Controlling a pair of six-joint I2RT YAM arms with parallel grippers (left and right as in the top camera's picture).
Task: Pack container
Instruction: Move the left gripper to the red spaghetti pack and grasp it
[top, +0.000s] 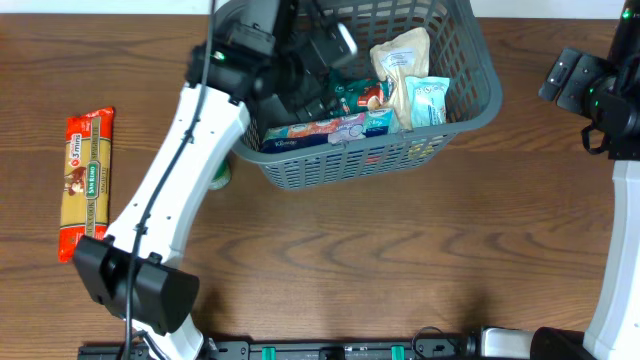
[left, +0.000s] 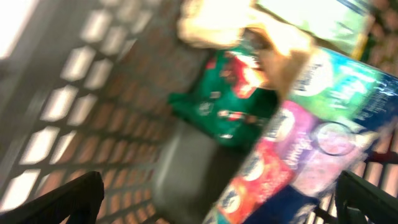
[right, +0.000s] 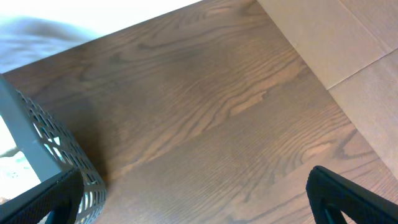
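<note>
Left gripper: my left gripper (left: 214, 202) is above the container, with the fingers spread wide and nothing between them.
Right gripper: my right gripper (right: 193, 200) is also wide open and empty. It hangs over bare table (right: 211, 106), near the right corner of the container.
Container: the container (top: 330, 165) stands at the far middle of the table, turned a little. Inside lie a tissue pack (top: 335, 130), a green packet (top: 355, 95), a beige bag (top: 400, 58) and a light blue pouch (top: 428, 100).
Not packed: a spaghetti packet (top: 88, 182) lies well apart on the left. A small green thing (top: 221, 172) is just beside the container, half hidden under my left arm.
Risk, fingers: with such wide fingers, I think one tip could hook the lattice wall or the rim when I move away, and then the container would be dragged or tipped.
Risk, packets: a fingertip could also catch the edge of the green packet and pull it up with me.
Risk, view: my left wrist picture is blurred, so I cannot judge well how near the wall is.
Risk, arm: my left arm crosses the left rim; a low sweep could push the container or knock the green thing away.
Risk, spaghetti: the packet is long, and the floor is already crowded, so it may lean over the rim and slide out.
</note>
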